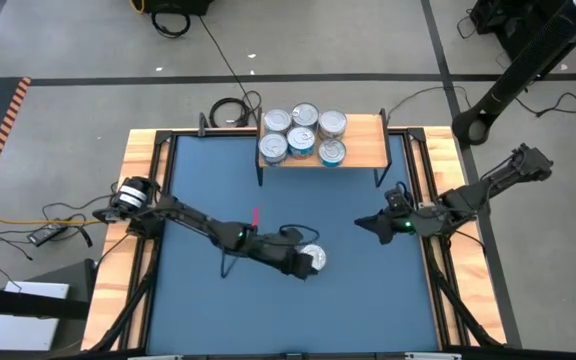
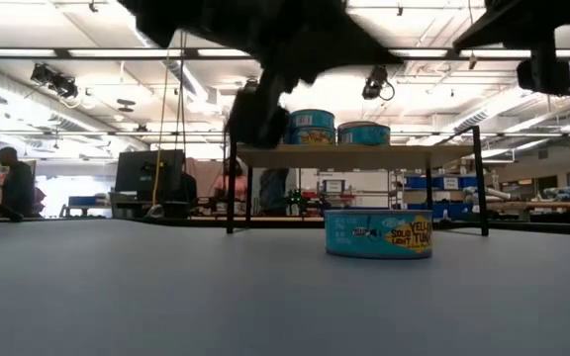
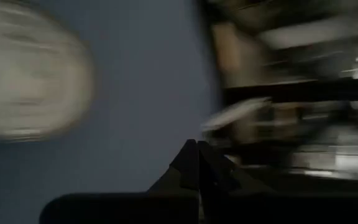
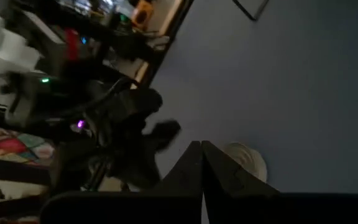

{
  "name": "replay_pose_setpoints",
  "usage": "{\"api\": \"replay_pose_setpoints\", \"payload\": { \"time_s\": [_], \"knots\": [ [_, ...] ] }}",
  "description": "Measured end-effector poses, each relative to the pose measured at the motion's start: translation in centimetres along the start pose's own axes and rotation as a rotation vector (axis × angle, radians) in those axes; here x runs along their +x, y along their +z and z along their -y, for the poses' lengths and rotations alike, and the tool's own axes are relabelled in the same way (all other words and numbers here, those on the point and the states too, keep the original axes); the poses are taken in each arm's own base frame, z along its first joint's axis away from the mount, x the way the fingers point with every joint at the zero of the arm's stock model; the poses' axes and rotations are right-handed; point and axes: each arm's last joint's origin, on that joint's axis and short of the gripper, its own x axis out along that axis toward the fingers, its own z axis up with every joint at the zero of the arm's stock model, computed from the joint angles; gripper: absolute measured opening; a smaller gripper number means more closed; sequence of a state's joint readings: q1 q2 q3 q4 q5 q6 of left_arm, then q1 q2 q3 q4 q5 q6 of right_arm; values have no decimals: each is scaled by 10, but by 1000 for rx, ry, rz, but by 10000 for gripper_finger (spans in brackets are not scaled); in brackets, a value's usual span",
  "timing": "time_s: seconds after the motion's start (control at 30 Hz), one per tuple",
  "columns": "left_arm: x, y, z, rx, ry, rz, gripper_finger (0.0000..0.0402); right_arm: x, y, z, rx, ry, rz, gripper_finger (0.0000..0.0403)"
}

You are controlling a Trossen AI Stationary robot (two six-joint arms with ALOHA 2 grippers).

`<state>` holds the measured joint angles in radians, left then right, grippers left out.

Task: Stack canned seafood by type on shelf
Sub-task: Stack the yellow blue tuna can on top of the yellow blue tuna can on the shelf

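The shelf [image 1: 363, 150] is being occupied by six tins [image 1: 303, 135], grouped toward its left end in two rows of three; its right end is being left bare. In the low view, teal-labelled tins [image 2: 311, 127] are being shown on the board, the shelf [image 2: 364, 156] standing on thin black legs. One further tin [image 1: 313, 257] is lying on the blue table [image 1: 198, 300], well apart from the shelf, silver lid up; its teal and yellow label [image 2: 379, 234] is being seen in the low view.

The left arm is being extended across the table, and the left gripper [image 1: 301, 266] is being held well above this tin, fingers pressed together, nothing between them. The right gripper [image 1: 368, 226] is being held over the table's right side, pointed toward the centre, fingers likewise closed and empty.
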<state>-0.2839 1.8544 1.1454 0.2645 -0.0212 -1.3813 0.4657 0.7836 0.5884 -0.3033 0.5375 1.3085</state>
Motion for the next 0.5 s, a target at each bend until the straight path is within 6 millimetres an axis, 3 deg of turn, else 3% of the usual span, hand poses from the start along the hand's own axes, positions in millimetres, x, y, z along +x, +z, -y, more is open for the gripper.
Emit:
{"api": "replay_pose_setpoints", "payload": {
  "time_s": [0.13,0.27,0.4,0.5],
  "knots": [
    [-9,-7,-15,-128,-241,80,0,1,-11,-4,23,70,21,5],
    [-14,-15,-47,-223,-187,120,0,15,-32,15,114,139,31,4],
    [-16,-24,-55,-243,-149,116,0,25,-52,45,273,213,74,3],
    [-14,-23,-57,-248,-88,127,0,28,-58,56,317,255,94,2]
  ]
}}
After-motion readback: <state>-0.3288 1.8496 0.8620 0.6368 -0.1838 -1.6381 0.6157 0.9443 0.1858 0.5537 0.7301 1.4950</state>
